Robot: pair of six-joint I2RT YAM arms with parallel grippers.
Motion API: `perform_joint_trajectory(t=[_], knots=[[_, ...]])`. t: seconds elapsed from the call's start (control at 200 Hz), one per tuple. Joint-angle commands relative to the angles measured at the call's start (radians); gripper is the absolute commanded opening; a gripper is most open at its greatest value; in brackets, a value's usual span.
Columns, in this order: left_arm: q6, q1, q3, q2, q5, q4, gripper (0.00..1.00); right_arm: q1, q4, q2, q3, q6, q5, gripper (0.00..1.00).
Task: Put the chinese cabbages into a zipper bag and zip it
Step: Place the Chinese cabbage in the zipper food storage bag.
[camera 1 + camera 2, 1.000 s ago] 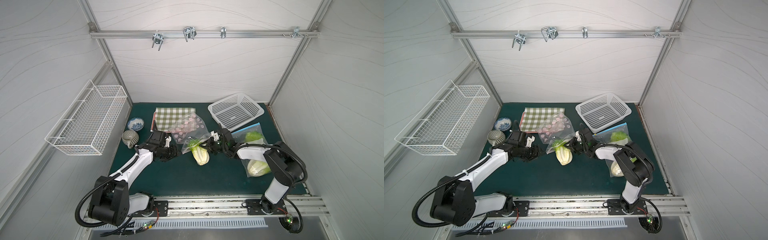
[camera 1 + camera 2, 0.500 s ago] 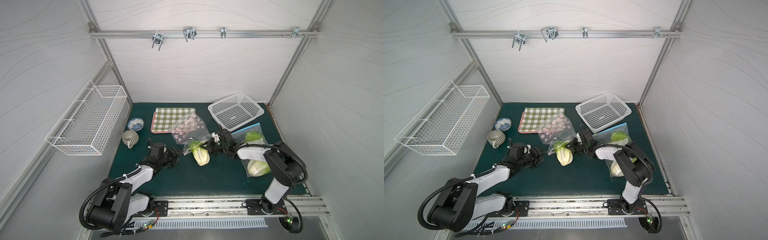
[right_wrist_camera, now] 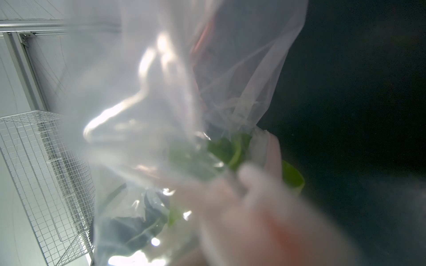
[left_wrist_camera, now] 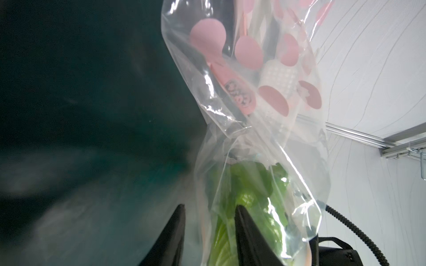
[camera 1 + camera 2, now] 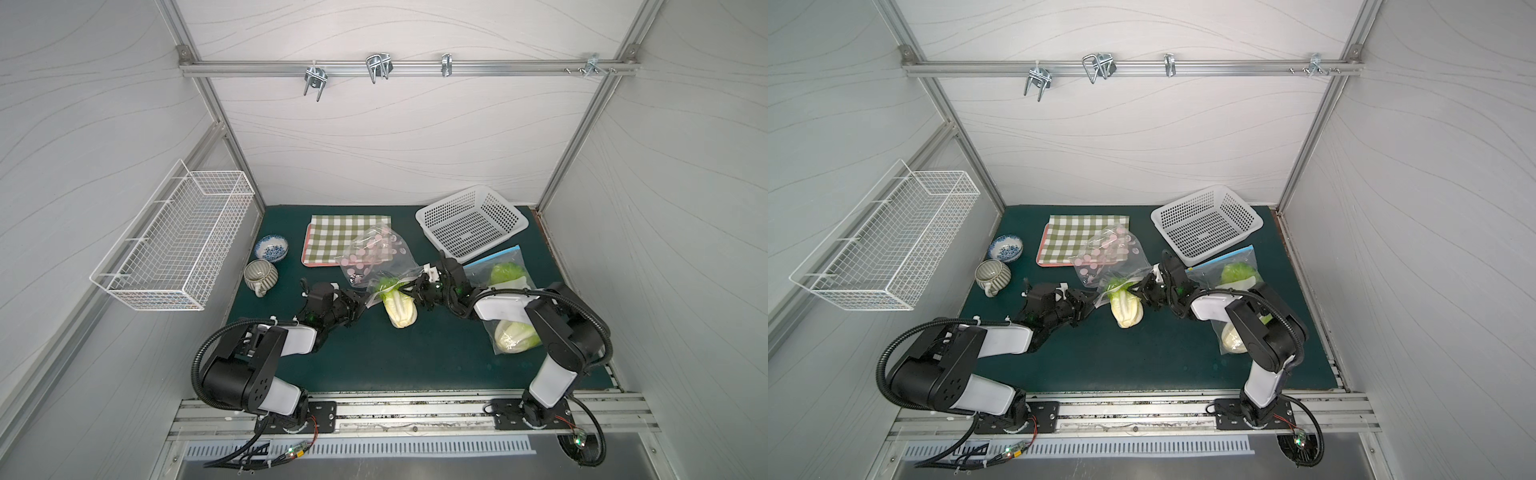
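**Top views.** In both top views, one chinese cabbage [image 5: 401, 311] lies at the centre of the counter [image 5: 374, 361]. Its green top is under the film of the dotted zipper bag [image 5: 374, 257] and its white base sticks out towards the front edge. The bag's far part rests on the checked cloth [image 5: 332, 232].

The left fingers [image 5: 358, 302] and right fingers [image 5: 417, 291] meet the bag's mouth from either side. The right fingers look narrow and pinched on the mouth edge, which runs taut into them.

At the right edge a second clear bag [image 5: 509, 259] with a blue strip holds a green head [image 5: 505, 272]. A pale head [image 5: 515, 336] under film lies nearer the front. The right arm [image 5: 498, 305] crosses between them, so you cannot tell whether one bag holds both.

The bowl [image 5: 271, 248] and mug [image 5: 260, 276] sit near the left edge; any contents are too small to make out.

**Left wrist.** The left fingers stand narrowly apart. The bag's film hangs in the gap and is not clamped. You see green leaves through the film and pink dots farther along it. The counter is smeared.

**Right wrist.** This view is almost all blur: film glare, a green patch of cabbage, and a pinkish smear close to the lens. You cannot pick out the right fingers here.
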State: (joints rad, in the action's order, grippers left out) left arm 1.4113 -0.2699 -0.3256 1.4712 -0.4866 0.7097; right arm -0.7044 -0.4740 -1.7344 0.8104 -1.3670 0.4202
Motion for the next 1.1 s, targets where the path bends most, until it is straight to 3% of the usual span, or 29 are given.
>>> perform_joint_trajectory(t=[0.0, 0.14, 0.305, 0.515, 0.715, 1.096], knots=[[0.044, -0.02, -0.036, 0.009, -0.019, 0.082, 0.35, 0.001, -0.065, -0.013, 0.001, -0.05, 0.016, 0.0], [0.063, -0.029, -0.041, 0.018, -0.033, 0.067, 0.33, 0.001, -0.09, -0.024, -0.005, -0.071, 0.017, 0.0], [0.076, -0.03, -0.042, 0.024, -0.04, 0.07, 0.24, 0.003, -0.103, -0.026, -0.005, -0.08, 0.02, 0.0], [0.093, -0.03, -0.047, 0.035, -0.065, 0.083, 0.0, 0.006, -0.122, -0.021, -0.016, -0.083, 0.007, 0.0], [0.089, -0.037, -0.036, -0.02, -0.114, 0.038, 0.0, 0.009, -0.202, 0.002, -0.039, -0.072, -0.038, 0.0], [-0.055, -0.067, -0.104, -0.172, -0.196, -0.265, 0.0, 0.031, -0.317, 0.035, -0.031, -0.113, -0.052, 0.0]])
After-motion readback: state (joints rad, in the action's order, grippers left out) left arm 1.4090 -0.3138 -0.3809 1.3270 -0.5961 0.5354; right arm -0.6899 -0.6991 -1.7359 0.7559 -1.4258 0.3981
